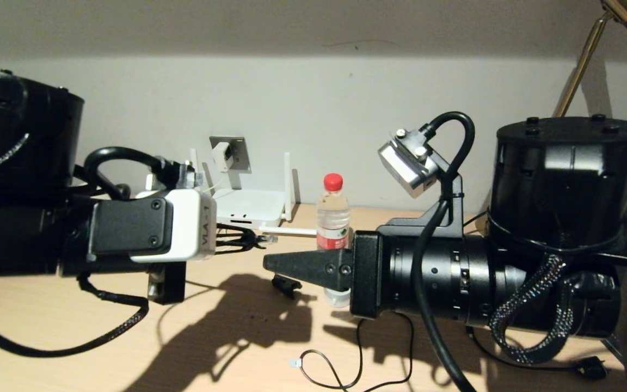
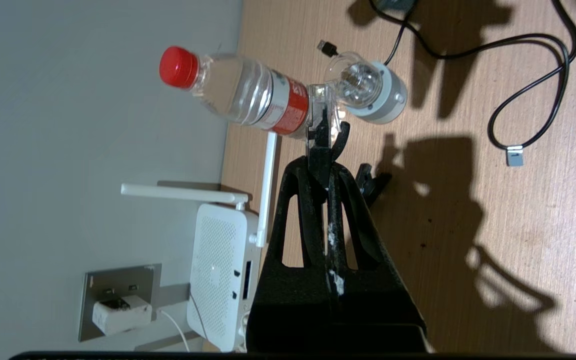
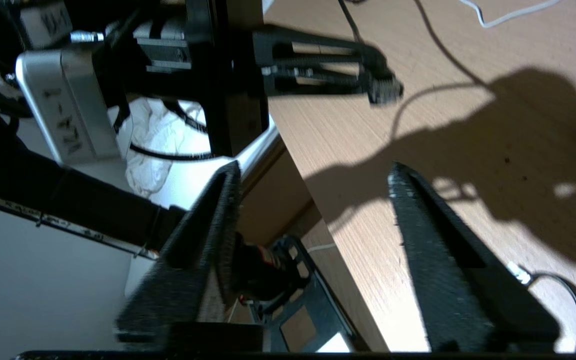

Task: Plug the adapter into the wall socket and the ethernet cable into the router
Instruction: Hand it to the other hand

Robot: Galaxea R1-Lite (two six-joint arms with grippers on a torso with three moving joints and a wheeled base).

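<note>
The white adapter [image 1: 222, 155] [image 2: 120, 310] sits in the grey wall socket [image 1: 237, 146] [image 2: 118, 287], and its thin white cord [image 2: 175, 327] runs to the router. The white router [image 1: 251, 206] [image 2: 218, 270] stands below the socket with its antennas up. My left gripper [image 1: 248, 239] [image 2: 324, 172] is shut on the black boot of the ethernet cable, whose clear plug [image 1: 268, 238] [image 2: 318, 107] sticks out past the fingertips, just in front of the router's near edge. My right gripper [image 1: 268, 262] [image 3: 313, 172] hovers open and empty over the table, pointing left.
A water bottle [image 1: 333, 212] [image 2: 248, 97] with a red cap stands right of the router. A bulb in a white base [image 2: 370, 90] lies in front of it. A thin black cable [image 1: 335, 375] [image 2: 533, 85] and a small black object [image 1: 286, 286] lie on the wooden table [image 1: 74, 305]. A brass lamp arm [image 1: 580, 65] rises at the far right.
</note>
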